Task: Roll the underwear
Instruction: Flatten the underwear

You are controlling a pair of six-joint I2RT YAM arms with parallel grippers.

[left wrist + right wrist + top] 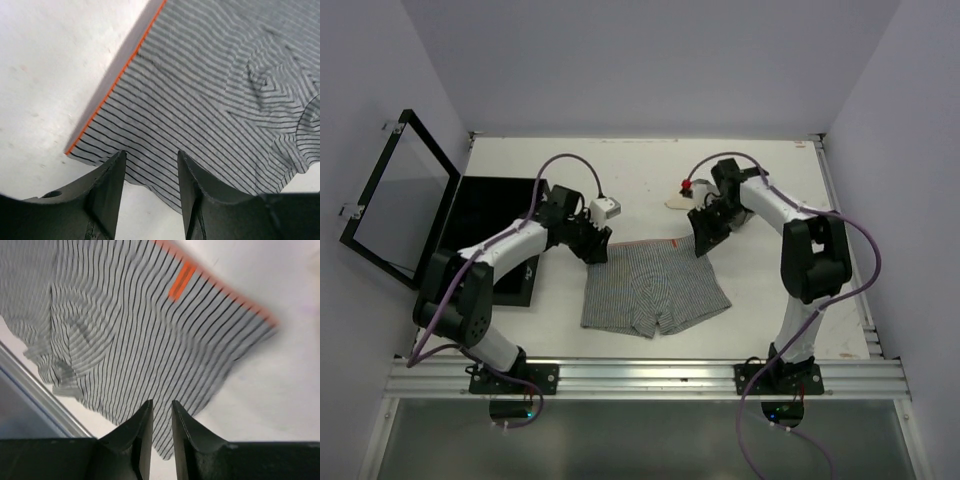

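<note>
While both arms reach in over a white table (770, 180), one pair of underwear (655, 290), grey with thin dark stripes, lies spread flat at the table's middle, legs toward the arm bases and waistband (115, 85) on the far side, edged in orange. At the waistband's far left corner is the left gripper (596, 247); its wrist view shows the two dark fingers a moderate way apart, with striped cloth visible beyond the gap and nothing pinched. At the far right corner is the right gripper (703, 238); its jaws are drawn narrow, only a slim slit between them, above the garment's side edge, and no cloth is seen caught there, though that view is slightly blurred. A short orange tab (181, 280) sits on the waistband in that view. To the left of the garment, well apart from it, lies a flat black box (490, 205); its hinged lid (395, 195) is open and leans against the left wall, and the left arm (510, 240) crosses above the box. Just beyond the waistband, near the right gripper, rests a small cream object (675, 204). A metal rail (650, 378) runs along the near edge, carrying both arm bases.
</note>
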